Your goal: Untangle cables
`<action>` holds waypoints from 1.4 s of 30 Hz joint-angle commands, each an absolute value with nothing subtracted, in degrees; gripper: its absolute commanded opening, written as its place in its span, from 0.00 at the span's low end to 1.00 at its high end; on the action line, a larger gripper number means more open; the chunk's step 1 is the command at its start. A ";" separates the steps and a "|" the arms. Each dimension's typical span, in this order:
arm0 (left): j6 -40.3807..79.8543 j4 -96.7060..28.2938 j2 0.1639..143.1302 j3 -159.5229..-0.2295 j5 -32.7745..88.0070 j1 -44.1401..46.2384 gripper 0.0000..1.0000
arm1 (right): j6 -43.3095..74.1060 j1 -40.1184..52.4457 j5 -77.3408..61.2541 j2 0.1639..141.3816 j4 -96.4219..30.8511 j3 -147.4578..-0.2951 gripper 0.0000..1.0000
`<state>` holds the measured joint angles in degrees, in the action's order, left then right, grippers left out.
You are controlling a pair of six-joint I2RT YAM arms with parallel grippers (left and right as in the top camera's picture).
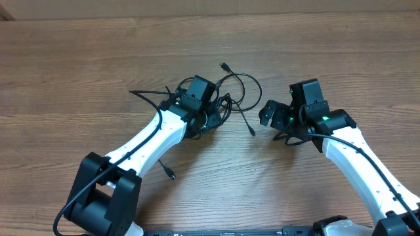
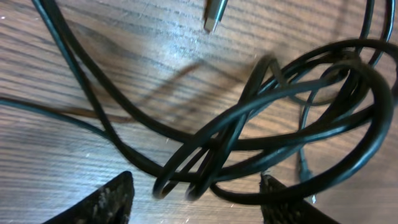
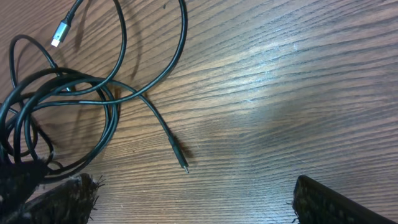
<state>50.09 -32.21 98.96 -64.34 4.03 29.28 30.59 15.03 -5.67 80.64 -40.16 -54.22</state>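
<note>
While the left end effector (image 2: 196, 191) hovers with fingers apart astride a loop of the tangled cables (image 1: 226, 105) on the wooden tabletop (image 1: 98, 59), the right end effector (image 3: 193, 199) stands wide apart to their right, holding nothing.

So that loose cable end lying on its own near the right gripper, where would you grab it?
On the straight stretch just behind its small plug, coming down from above with jaws across the cord. That loose cable end lies flat on the table, clear of the tangle, so nothing else should get pinched. The open right gripper seems nearest.
</note>
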 commanded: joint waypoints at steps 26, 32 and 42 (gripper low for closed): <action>52.31 -29.91 99.66 -64.97 -2.22 29.65 0.38 | 29.74 14.87 -5.17 80.40 -40.21 -55.13 1.00; 52.34 -29.89 99.66 -64.97 -3.64 29.65 0.34 | 29.74 14.87 -5.17 80.40 -40.25 -55.13 1.00; 55.94 -29.06 101.56 -64.97 -3.81 29.65 0.33 | 29.71 14.87 -5.17 80.40 -40.88 -55.13 1.00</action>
